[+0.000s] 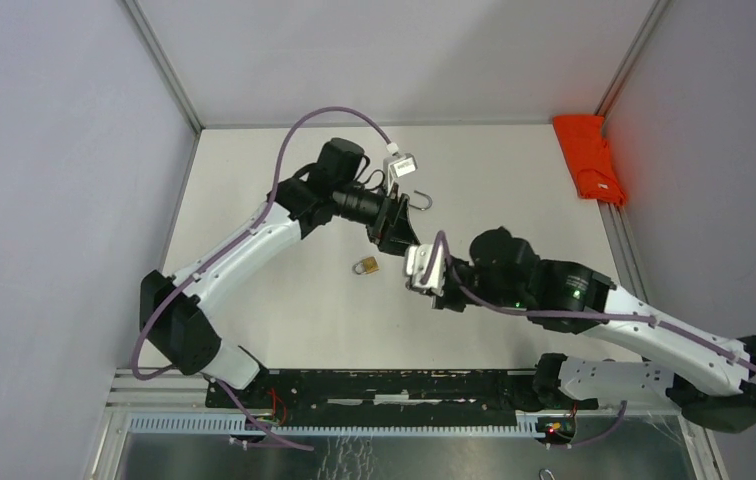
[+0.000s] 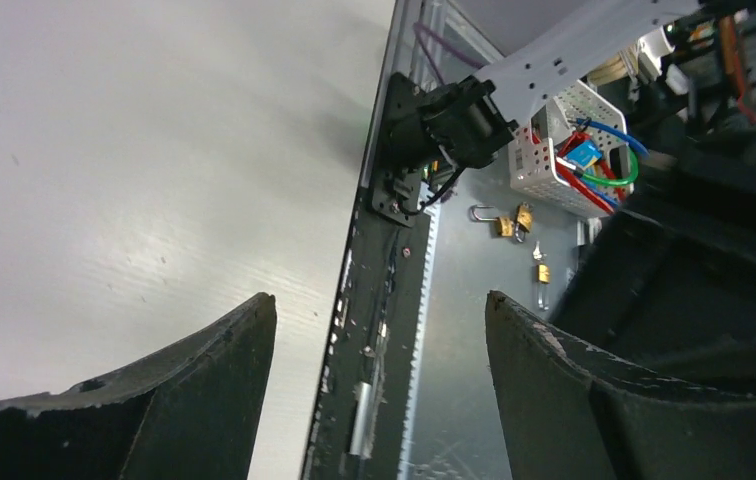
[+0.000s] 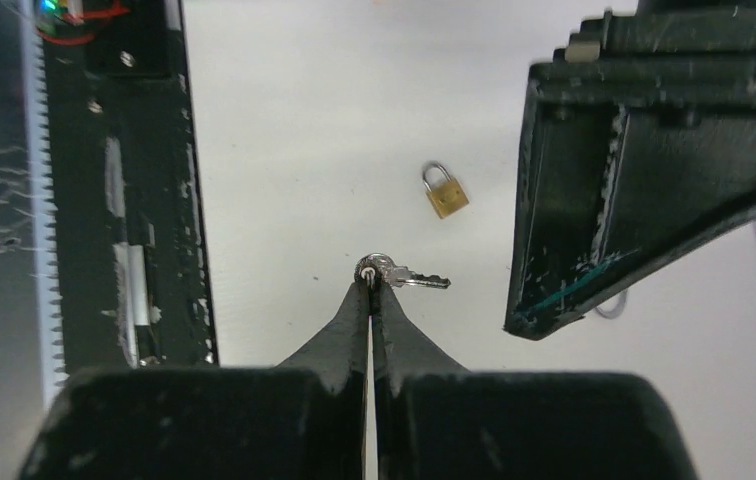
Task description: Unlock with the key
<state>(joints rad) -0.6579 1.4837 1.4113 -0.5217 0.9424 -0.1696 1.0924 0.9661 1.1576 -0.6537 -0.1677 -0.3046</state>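
Observation:
A small brass padlock [image 1: 365, 266] [image 3: 444, 192] lies flat on the white table with its shackle closed. My right gripper [image 3: 369, 278] is shut on the round head of a silver key [image 3: 412, 278]; the blade sticks out to the right, above the table and apart from the padlock. In the top view the right gripper [image 1: 414, 270] sits just right of the padlock. My left gripper [image 1: 397, 232] [image 2: 379, 320] hangs open just above and behind it, with nothing between its fingers [image 2: 244, 340]. One left finger [image 3: 634, 170] fills the right of the right wrist view.
A red cloth [image 1: 589, 155] lies at the back right corner. A silver hook [image 1: 422, 202] lies behind the left gripper. The black rail [image 1: 394, 385] runs along the near edge. Beyond it are spare padlocks [image 2: 509, 222] and a white basket [image 2: 564, 150].

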